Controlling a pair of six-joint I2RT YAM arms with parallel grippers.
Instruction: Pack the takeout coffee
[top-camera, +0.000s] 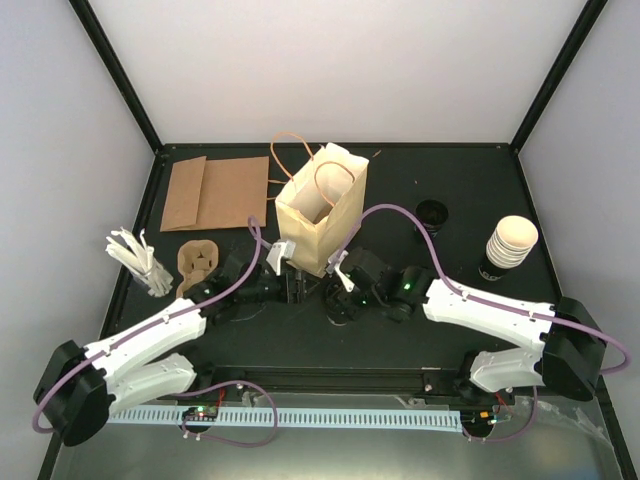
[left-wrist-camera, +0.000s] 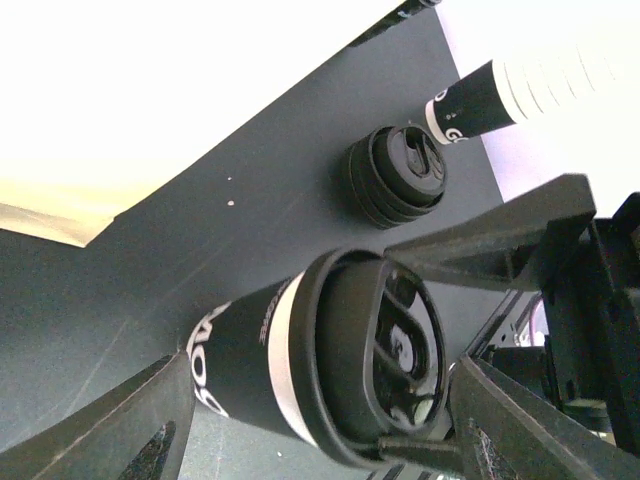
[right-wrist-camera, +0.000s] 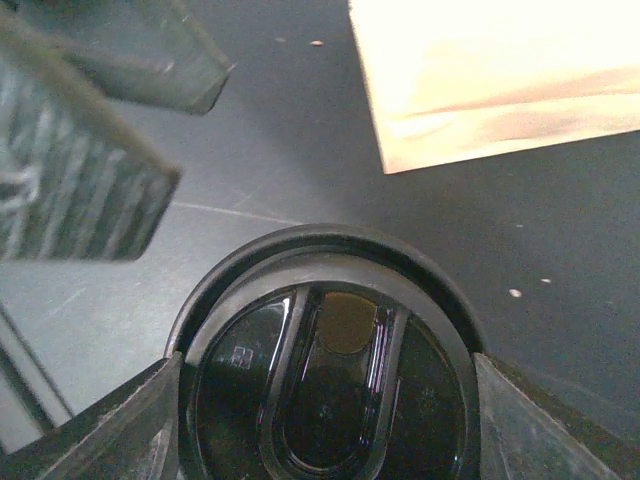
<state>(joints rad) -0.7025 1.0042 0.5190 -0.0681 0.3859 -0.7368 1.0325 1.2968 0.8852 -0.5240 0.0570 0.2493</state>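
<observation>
The takeout coffee (right-wrist-camera: 325, 395) sits capped between the two pincers, just short of the paper bag (top-camera: 318, 215). Its lid is glossy black plastic, round, with a raised rim and a moulded oval sip channel across the middle. Below the lid the tapered paper wall shows a white band, then a matt black wrap with white lettering.

The right pincer (right-wrist-camera: 324, 362) looks down onto the lid. Its two greyish, translucent fingers (right-wrist-camera: 95, 430) sit against the rim on opposite sides, clamped on the cup. I can't tell whether the cup's base rests on the surface (top-camera: 420, 170) or hangs just clear of it.

The left pincer (left-wrist-camera: 320, 370) comes at the cup from the other side. Its dark, wedge-shaped fingers (left-wrist-camera: 100, 430) stand apart, one beside the black wrap and one beside the lid rim. Whether they actually press the cup I cannot tell.

Just past the right pincer's fingertips stands the bag's creased corner, smooth cream paper. From above the bag is upright with its mouth open and thin loop handles.

Well beyond the left pincer's tips, a low stack of ribbed black lids (left-wrist-camera: 395, 178) lies on the matt dark surface. Next to them is a stack of cups (left-wrist-camera: 510, 85), white above a black lettered base.
</observation>
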